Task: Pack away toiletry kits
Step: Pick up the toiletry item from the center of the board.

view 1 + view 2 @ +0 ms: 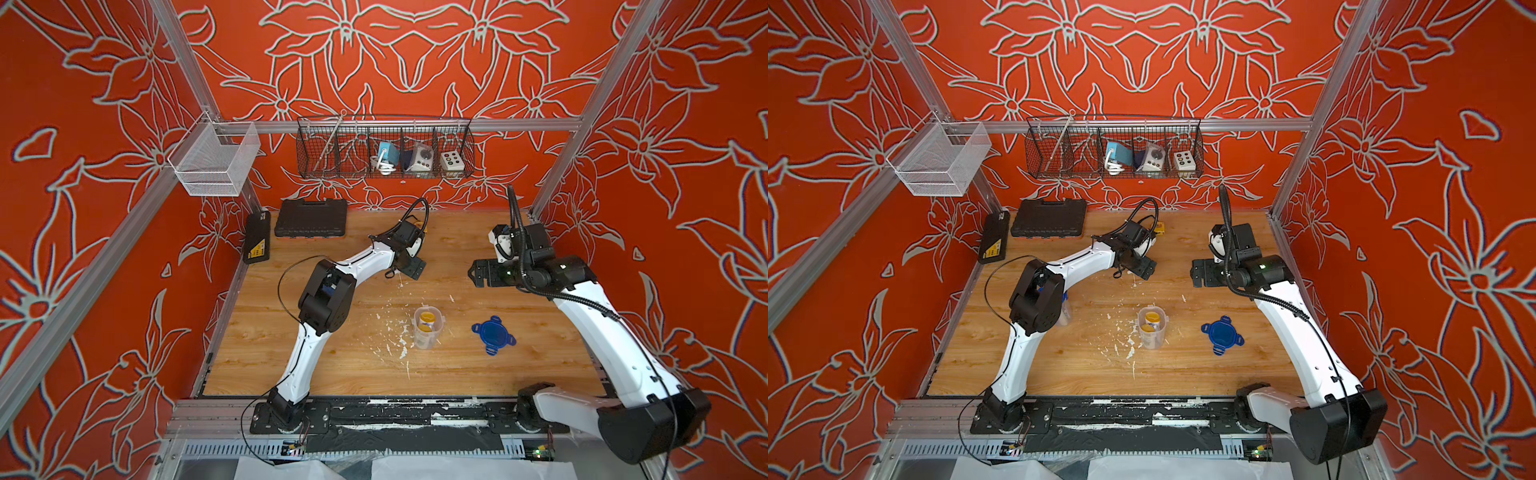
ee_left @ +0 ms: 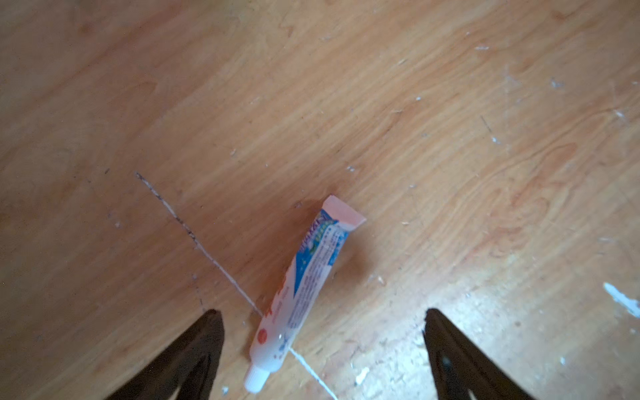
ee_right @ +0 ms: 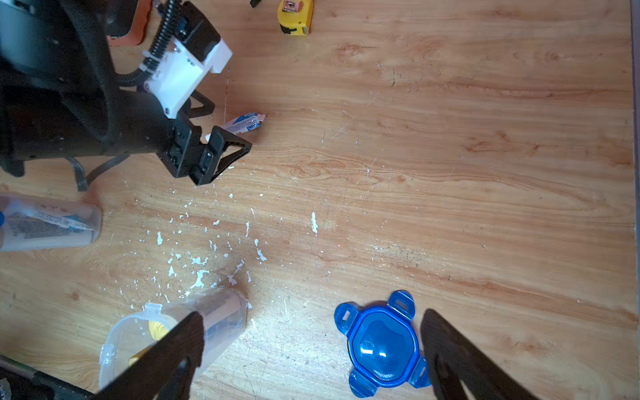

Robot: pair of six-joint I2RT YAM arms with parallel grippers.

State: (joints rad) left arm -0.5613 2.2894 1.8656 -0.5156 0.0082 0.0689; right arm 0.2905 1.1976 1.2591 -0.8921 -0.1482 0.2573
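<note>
Nearest me, a clear cup (image 1: 424,341) stands upright mid-table w/ two yellow-capped bottles (image 1: 428,318) inside. The blue lid (image 1: 493,334) lies flat on the cup's right, near but apart. A 2nd cup (image 3: 48,221) stands upright by the L arm's elbow w/ something printed white-blue in it; can't tell what.

Further out, the R gripper (image 3: 311,313) hangs above the table, fingers wide, nothing btw them. The L gripper (image 2: 322,311) sits low over the toothpaste tube (image 2: 304,284), fingers wide too, not touching it. The tube lies flat on the wood, cap end toward the gripper, closer to one finger.

Beyond that is the yellow tape measure (image 3: 294,17), then the black tool case (image 1: 311,218) at the back wall.
</note>
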